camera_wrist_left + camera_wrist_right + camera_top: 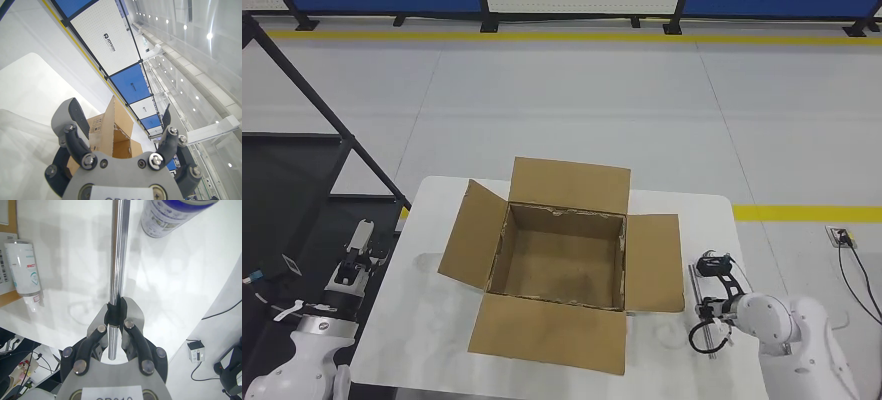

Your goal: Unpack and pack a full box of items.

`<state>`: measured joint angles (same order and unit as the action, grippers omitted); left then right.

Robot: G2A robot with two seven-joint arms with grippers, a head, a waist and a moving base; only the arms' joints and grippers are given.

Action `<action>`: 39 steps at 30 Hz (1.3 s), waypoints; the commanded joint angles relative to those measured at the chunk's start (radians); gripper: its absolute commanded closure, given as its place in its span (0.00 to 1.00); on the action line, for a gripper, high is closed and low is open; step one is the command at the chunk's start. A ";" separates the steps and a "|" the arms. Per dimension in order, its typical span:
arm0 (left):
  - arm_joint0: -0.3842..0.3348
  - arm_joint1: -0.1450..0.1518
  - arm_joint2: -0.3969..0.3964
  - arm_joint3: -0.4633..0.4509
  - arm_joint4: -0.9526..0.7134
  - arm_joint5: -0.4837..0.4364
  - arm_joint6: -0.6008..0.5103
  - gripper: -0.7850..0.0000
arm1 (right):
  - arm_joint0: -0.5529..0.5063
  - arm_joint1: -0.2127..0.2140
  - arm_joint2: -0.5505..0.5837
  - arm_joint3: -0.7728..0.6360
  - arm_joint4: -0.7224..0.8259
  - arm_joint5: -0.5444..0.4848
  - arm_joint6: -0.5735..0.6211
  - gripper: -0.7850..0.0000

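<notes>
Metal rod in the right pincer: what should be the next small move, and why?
Probably open the right pincer and leave the metal rod on the table beside the open box. The right pincer is shut on the rod near one end, down at the table top, the box looks empty, and a white bottle and a can are out on the table, so packing seems to be starting.

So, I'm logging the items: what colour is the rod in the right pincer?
The rod is shiny silver, like polished chrome; the right wrist view shows it best.
</notes>
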<state>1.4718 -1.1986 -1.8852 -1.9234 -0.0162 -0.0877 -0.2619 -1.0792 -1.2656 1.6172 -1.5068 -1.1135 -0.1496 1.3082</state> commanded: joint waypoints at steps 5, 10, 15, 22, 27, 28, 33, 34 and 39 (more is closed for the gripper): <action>0.000 0.000 0.000 0.000 0.000 0.000 0.000 0.00 | 0.022 0.007 -0.009 0.082 0.012 -0.021 -0.050 1.00; 0.000 0.000 0.000 0.000 0.000 0.000 0.000 0.00 | 0.030 0.012 -0.018 0.102 0.019 -0.025 -0.068 0.87; 0.000 0.000 0.000 0.000 0.000 0.000 0.000 0.00 | 0.030 0.018 -0.024 0.105 0.025 -0.021 -0.078 0.69; 0.000 0.000 0.000 0.000 0.000 0.000 0.000 0.00 | 0.016 0.025 -0.027 0.093 0.037 -0.013 -0.110 0.65; 0.000 0.000 0.000 0.000 0.000 0.000 0.000 0.00 | -0.016 0.031 -0.021 0.043 0.043 0.003 -0.147 0.60; 0.000 0.000 0.000 0.000 0.000 0.000 0.000 0.00 | -0.023 0.032 -0.018 0.031 0.044 0.007 -0.154 0.59; 0.000 0.000 0.000 0.000 0.000 0.000 0.000 0.00 | -0.069 0.038 0.012 -0.045 0.078 0.013 -0.220 0.59; 0.000 0.000 0.000 0.000 0.000 0.000 0.000 0.00 | -0.082 0.038 0.022 -0.067 0.092 0.019 -0.243 0.58; 0.000 0.000 0.000 0.000 0.000 0.000 0.000 0.00 | -0.195 0.037 0.112 -0.183 0.296 -0.038 -0.461 0.00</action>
<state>1.4718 -1.1986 -1.8852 -1.9234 -0.0162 -0.0877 -0.2619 -1.2470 -1.2284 1.7072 -1.6716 -0.8741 -0.1623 0.9012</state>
